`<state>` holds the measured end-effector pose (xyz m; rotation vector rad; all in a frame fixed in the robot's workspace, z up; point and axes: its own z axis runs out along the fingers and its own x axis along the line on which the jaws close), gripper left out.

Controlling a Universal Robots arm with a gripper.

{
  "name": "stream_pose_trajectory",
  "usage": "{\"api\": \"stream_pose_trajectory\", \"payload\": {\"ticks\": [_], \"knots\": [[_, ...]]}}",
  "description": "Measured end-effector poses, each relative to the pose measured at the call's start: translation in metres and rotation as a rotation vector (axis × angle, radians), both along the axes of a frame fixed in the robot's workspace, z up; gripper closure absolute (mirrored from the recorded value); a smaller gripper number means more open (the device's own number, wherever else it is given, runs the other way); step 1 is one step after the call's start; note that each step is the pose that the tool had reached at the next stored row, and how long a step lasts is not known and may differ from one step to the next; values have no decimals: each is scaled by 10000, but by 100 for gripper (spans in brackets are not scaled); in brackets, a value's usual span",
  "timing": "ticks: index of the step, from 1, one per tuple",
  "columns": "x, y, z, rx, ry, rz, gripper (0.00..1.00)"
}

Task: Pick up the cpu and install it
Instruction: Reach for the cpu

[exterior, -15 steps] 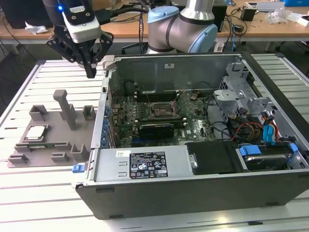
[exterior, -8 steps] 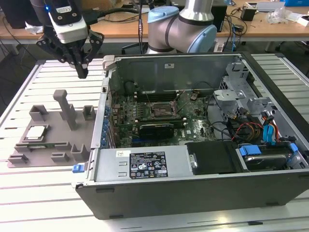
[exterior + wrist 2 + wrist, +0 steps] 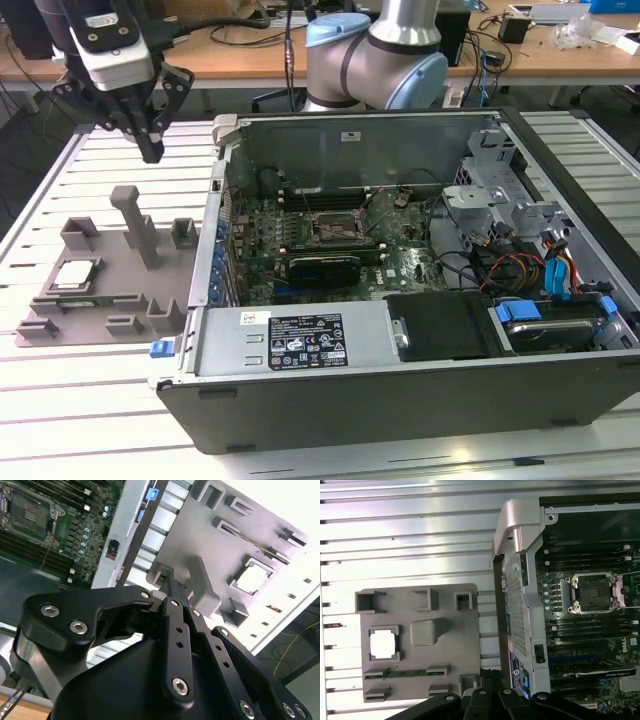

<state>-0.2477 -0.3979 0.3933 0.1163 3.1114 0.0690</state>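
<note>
While the cpu [image 3: 75, 273] lies flat in its square pocket near the fixture plate [image 3: 110, 300]'s edge at the exterior view's left, my gripper [image 3: 151, 148] hangs high, well apart from it. My fingers are pressed together and empty. To grasp it well, I judge I must spread them, centre squarely over the chip and stay level.

Gripper [image 3: 152, 148] black. Beneath it: cpu [image 3: 75, 273] silvery, pale rim; fixture plate [image 3: 116, 286] plain grey; table [image 3: 90, 400] white, ribbed. Off to its side: motherboard [image 3: 402, 256] green, case [image 3: 350, 145] grey.
</note>
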Motion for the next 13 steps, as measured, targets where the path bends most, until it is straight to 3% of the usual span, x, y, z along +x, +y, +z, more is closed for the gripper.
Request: {"api": "stream_pose_trajectory", "payload": {"ticks": [13], "knots": [[-452,3,0,0,-20,0,89]]}}
